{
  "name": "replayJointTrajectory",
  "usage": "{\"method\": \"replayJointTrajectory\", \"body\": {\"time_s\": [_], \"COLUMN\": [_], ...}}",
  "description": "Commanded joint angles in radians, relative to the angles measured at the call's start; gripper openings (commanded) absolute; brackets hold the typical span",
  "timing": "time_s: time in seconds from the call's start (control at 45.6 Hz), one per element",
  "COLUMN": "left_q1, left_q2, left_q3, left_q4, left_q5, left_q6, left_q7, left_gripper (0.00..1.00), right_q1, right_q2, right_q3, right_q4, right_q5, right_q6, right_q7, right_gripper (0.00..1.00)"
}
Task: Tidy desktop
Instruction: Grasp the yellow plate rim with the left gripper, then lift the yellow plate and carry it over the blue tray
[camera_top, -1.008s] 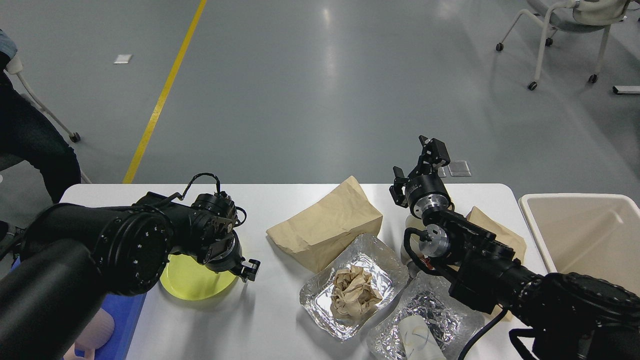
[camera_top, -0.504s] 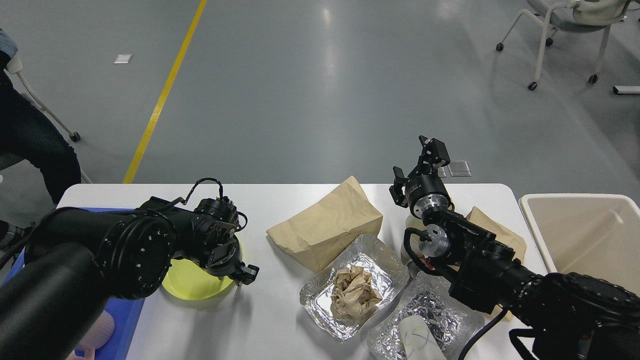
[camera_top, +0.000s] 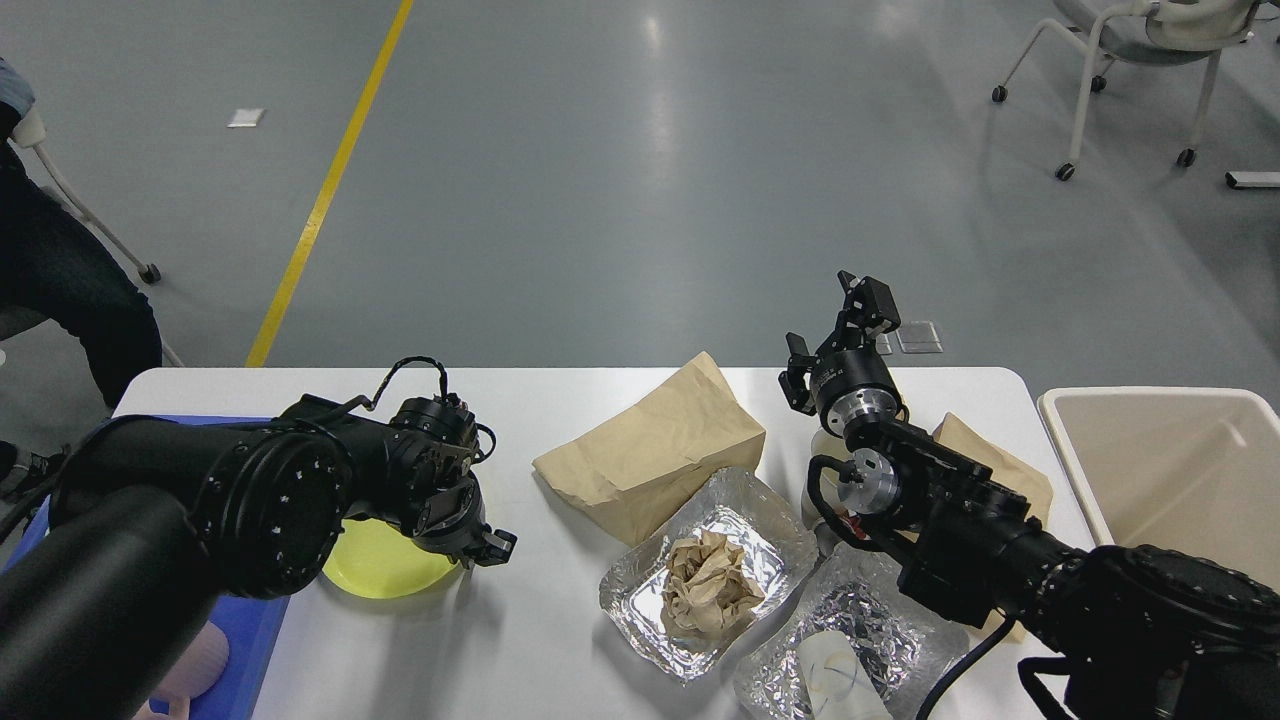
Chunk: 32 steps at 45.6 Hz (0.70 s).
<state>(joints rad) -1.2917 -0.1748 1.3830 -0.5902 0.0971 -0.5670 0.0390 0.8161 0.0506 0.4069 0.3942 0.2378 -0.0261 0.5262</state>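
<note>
One desk (camera_top: 560, 640), white with rounded corners, fills the lower half of the head view, its long axis running left to right. One beige bin (camera_top: 1165, 470) stands just off its right end, and one blue tray (camera_top: 255, 640) sits at its left end. Two brown paper bags lie on it: a large one (camera_top: 650, 450) near the middle and a smaller one (camera_top: 995, 465) partly hidden behind the right arm. Two foil trays sit near the front edge; one (camera_top: 745, 520) holds a crumpled paper ball (camera_top: 710, 585), the other (camera_top: 880, 630) a white item. One yellow plate (camera_top: 385, 565) lies beside the blue tray. The left hand (camera_top: 485, 545) sits low over the plate's right edge, slightly lower and nearer the plate than a second ago; I cannot tell whether it grips. The right hand (camera_top: 835, 335) hovers above the far edge, fingers spread, unmoved.
</note>
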Motion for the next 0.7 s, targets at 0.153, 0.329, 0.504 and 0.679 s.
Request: {"method": "replayJointTrajectory", "body": {"time_s": [0.153, 0.329, 0.504, 0.679], "left_q1": [0.0, -0.009, -0.024, -0.084], "left_q2": [0.005, 0.012, 0.012, 0.011], "left_q3": [-0.022, -0.055, -0.056, -0.053], "left_q4": [0.003, 0.013, 0.087, 0.099], "left_q5": [-0.004, -0.002, 0.0, 0.003], "left_q6": [0.032, 0.101, 0.104, 0.105], "left_q7": [-0.004, -0.001, 0.009, 0.024], "left_gripper": [0.0, 0.0, 0.0, 0.0], "right_q1": [0.0, 0.0, 0.0, 0.0], "right_q2": [0.0, 0.0, 0.0, 0.0], "right_q3": [0.0, 0.0, 0.0, 0.0], "right_q4": [0.0, 0.0, 0.0, 0.0], "right_q5": [0.0, 0.0, 0.0, 0.0], "right_q6": [0.0, 0.0, 0.0, 0.0], "right_q7": [0.0, 0.0, 0.0, 0.0], "right_gripper": [1.0, 1.0, 1.0, 1.0]}}
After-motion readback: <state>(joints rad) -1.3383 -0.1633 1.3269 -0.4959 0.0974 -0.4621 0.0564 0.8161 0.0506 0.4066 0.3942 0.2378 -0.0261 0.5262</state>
